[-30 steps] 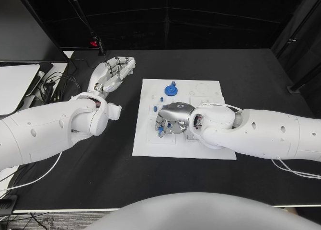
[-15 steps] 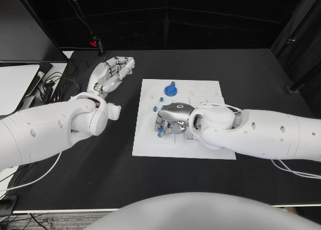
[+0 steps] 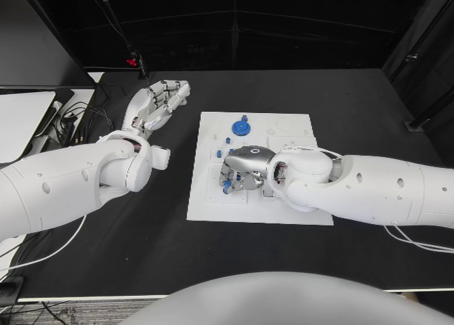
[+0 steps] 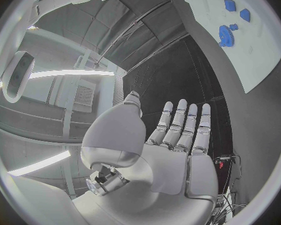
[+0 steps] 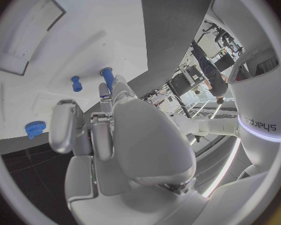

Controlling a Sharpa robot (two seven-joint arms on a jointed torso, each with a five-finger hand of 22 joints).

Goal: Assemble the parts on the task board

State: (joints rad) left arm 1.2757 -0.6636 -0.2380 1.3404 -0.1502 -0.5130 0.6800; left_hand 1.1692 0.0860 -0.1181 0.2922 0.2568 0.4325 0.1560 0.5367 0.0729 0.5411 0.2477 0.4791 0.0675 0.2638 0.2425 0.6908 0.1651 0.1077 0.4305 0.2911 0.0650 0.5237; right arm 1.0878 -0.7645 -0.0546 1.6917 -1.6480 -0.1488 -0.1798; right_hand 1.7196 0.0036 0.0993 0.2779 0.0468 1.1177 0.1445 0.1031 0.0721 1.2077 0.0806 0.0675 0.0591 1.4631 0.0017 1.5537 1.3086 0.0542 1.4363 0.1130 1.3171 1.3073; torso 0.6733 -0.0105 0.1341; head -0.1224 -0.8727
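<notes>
Hovering over the task board point(image 3: 213, 203), the right hand point(image 3: 242, 170) touches a blue part point(image 5: 107, 78).

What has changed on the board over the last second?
Very little. The right hand stays over the task board, its fingers still at a blue peg; any shift is slight. The left hand stays open in the air beside the board, and the blue gear has not moved.
</notes>
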